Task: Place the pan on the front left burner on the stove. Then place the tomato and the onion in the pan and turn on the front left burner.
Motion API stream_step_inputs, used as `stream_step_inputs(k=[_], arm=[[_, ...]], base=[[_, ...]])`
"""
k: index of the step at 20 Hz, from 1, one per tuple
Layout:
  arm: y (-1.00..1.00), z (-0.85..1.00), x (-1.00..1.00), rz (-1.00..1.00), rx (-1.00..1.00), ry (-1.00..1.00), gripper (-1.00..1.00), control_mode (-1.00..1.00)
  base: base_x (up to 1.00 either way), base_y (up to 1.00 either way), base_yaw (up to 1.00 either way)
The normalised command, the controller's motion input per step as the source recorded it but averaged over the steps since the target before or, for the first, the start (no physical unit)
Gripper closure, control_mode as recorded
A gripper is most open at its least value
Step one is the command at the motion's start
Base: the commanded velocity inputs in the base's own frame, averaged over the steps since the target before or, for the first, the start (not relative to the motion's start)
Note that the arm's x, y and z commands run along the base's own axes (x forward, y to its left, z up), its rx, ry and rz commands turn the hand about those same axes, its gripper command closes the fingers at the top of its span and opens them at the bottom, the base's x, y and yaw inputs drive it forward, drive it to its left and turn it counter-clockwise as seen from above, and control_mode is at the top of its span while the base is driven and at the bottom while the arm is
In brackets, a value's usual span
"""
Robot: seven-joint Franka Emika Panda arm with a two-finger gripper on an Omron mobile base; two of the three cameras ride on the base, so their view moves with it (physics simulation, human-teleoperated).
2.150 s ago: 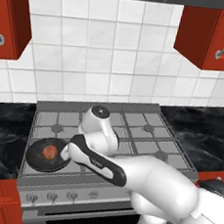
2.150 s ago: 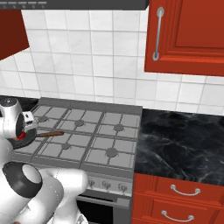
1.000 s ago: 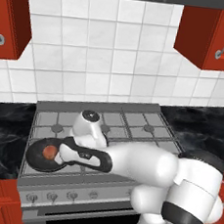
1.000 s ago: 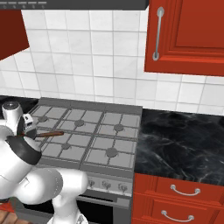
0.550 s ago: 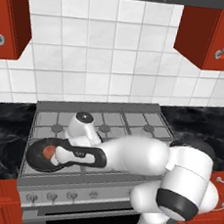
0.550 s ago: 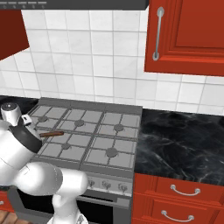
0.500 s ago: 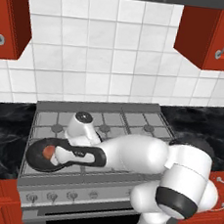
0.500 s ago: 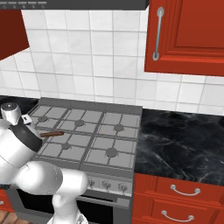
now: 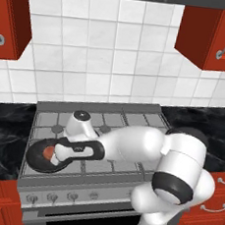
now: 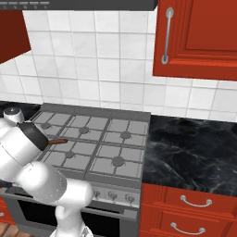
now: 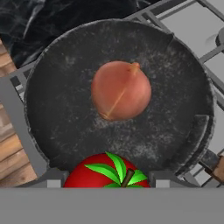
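The black pan (image 11: 65, 127) sits on the stove (image 9: 133, 122) at its front left, hiding the front left burner beneath it. An orange-brown onion (image 11: 121, 90) lies in the middle of the pan. My gripper (image 11: 107, 180) hangs low over the pan's near rim, shut on the bright red tomato (image 11: 105, 173), whose green stalk faces the camera; one dark fingertip (image 11: 52, 178) flanks it on each side. From the left base view the pan (image 9: 34, 159) holds the onion (image 9: 47, 152), with the gripper (image 9: 58, 152) just right of it. The pan's wooden handle (image 10: 58, 140) pokes out past my arm.
A row of small round knobs (image 9: 53, 196) runs along the stove's front panel below the pan. Black marble counter (image 10: 194, 148) lies right of the stove (image 10: 115, 148), and more of it left (image 9: 3, 136). Red cabinets hang above on both sides.
The arm has folded down and leftward, bringing the hand lower over the pan. The pan and the onion have stayed put.
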Motion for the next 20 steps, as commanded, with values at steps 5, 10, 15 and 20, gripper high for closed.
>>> stream_step_inputs(k=[5, 10, 15, 20], arm=[[0.03, -0.15, 0.02, 0.04, -0.04, 0.04, 1.0, -1.0], [0.01, -0.13, 0.0, 0.04, -0.03, 0.02, 1.0, -1.0], [0.0, -0.1, 0.0, 0.04, -0.03, 0.01, 1.0, -1.0], [0.0, -0.07, 0.0, 0.03, -0.03, 0.01, 1.0, -1.0]], base=[[0.0, 0.0, 0.0], [0.0, 0.0, 0.0], [0.0, 0.0, 0.0], [0.0, 0.0, 0.0]])
